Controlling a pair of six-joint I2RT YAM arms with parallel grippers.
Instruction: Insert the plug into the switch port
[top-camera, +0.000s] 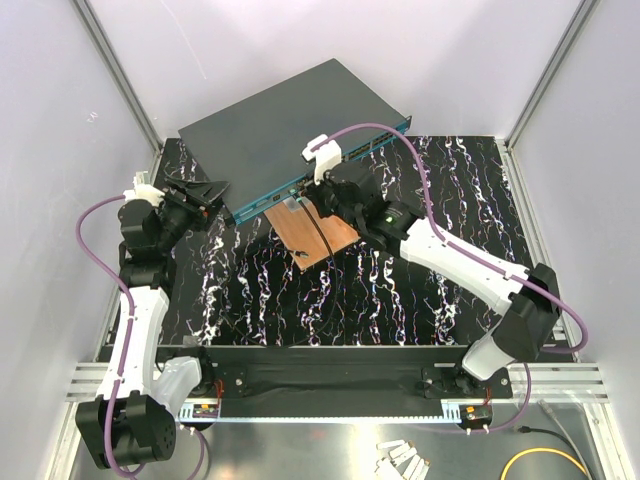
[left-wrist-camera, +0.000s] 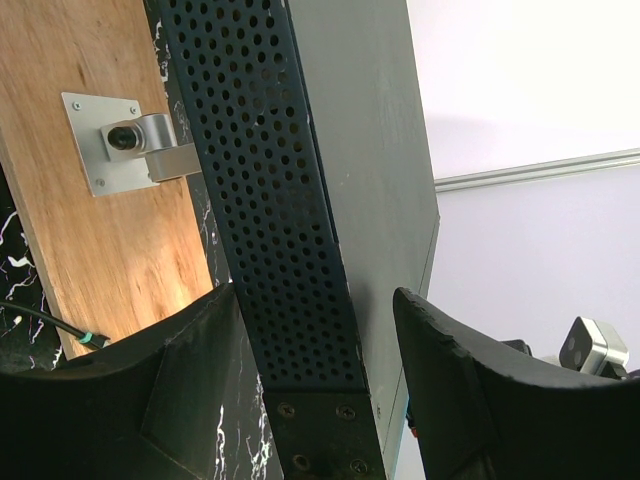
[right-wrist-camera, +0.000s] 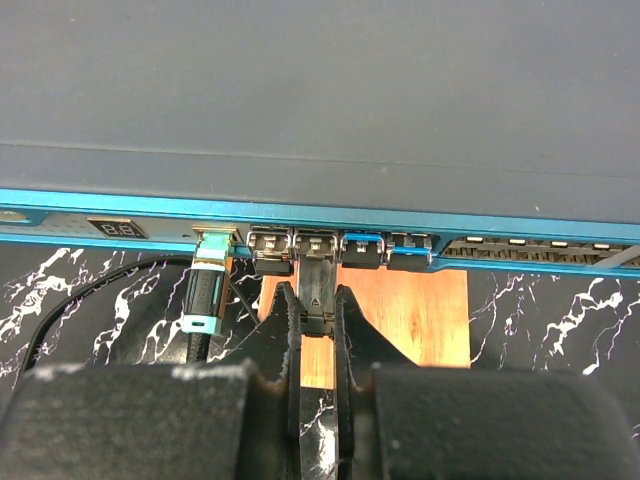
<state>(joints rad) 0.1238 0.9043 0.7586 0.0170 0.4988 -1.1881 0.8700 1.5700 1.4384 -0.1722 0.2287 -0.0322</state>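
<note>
**Plug at the port mouth, seating not confirmed**

Near the middle of the worktop (top-camera: 400, 300), the right gripper (right-wrist-camera: 316, 300) is closed narrowly on the plug (right-wrist-camera: 316, 278), which is pinched between its two fingers. The plug is held level above the copper-brown board (right-wrist-camera: 420, 310). Its nose is set in the mouth of one port in the teal front edge of the switch (top-camera: 290, 120).

The approach and alignment are judged done. The plug appears at least partly entered, but full seating cannot be confirmed. A final push, release and withdrawal are judged to be left.

Along the port row:
- **Left of the plug's port:** the neighbouring port (right-wrist-camera: 270, 245) is filled by a module with a black end.
- **Further left:** one port is filled by a black cable with a teal boot (right-wrist-camera: 205, 295).
- **Right of the plug:** two ports (right-wrist-camera: 362, 250) look dark or blue inside, and what fills them cannot be told.

The switch is laid askew across the far edge of the worktop. Its front edge is turned toward the arms and rests over the board.

At the switch's left end, the left gripper (left-wrist-camera: 312, 300) is set wide. Its fingers (left-wrist-camera: 480, 400) are placed above and below the perforated side wall, so the box appears clamped and braced against the push.
</note>
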